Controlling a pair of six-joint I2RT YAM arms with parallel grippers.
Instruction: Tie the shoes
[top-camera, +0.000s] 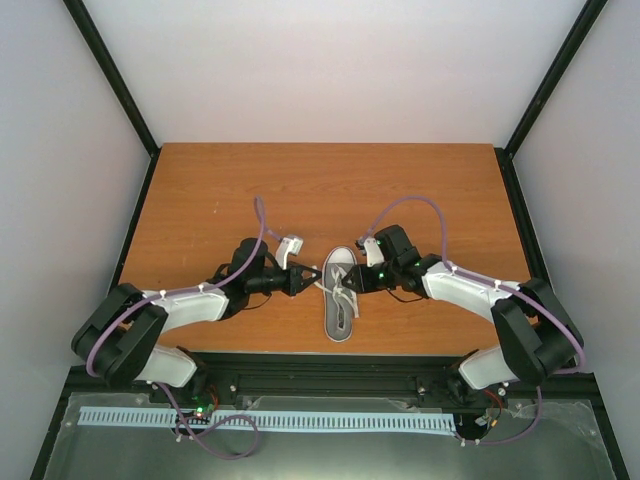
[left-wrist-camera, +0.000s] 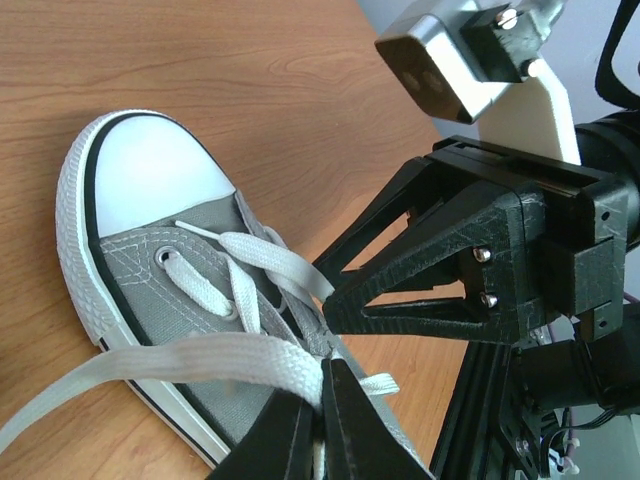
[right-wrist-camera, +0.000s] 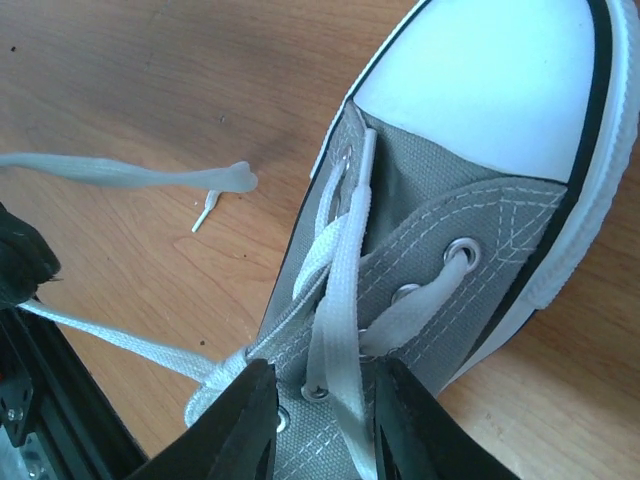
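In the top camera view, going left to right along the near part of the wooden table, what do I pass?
White-and-black left arm → left gripper, shut on a flat white lace → small grey canvas sneaker with a white toe cap → white-and-black right arm.

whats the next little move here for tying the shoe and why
Probably close the right gripper on the lace strand lying between its open jaws over the shoe. The left gripper is shut on the other lace end, pulled out sideways, so a second hold seems due.
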